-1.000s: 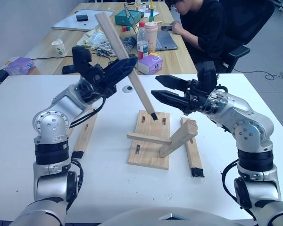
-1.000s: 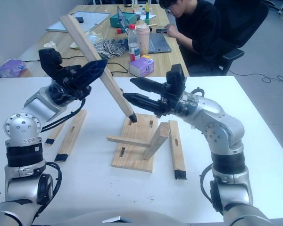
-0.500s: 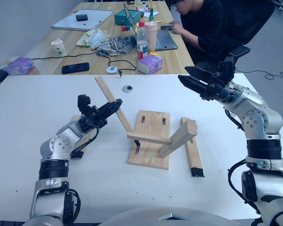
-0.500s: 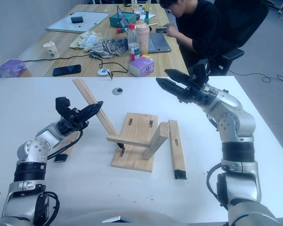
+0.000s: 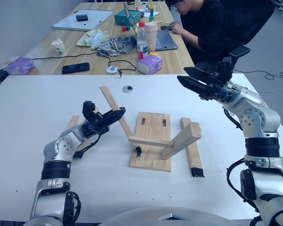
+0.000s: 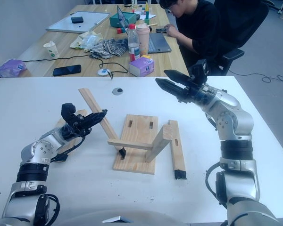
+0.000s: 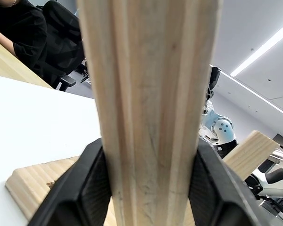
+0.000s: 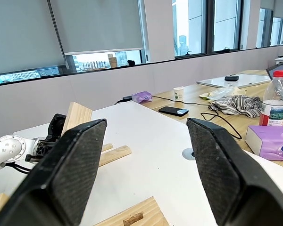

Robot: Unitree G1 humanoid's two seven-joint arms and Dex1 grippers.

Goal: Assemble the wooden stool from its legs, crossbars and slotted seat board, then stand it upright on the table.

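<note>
Left wrist view — leg [image 7: 148, 94] half-hides seat board [image 7: 28, 182].

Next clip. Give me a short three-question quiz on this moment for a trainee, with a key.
1. True or false: the right end effector is shut.
2. The wooden leg gripped by the left end effector is: A upright, B tilted, C lying flat.
3. Which piece lies flat just right of the seat board?
Key: 1 false, it is open and empty; 2 B; 3 another leg.
</note>
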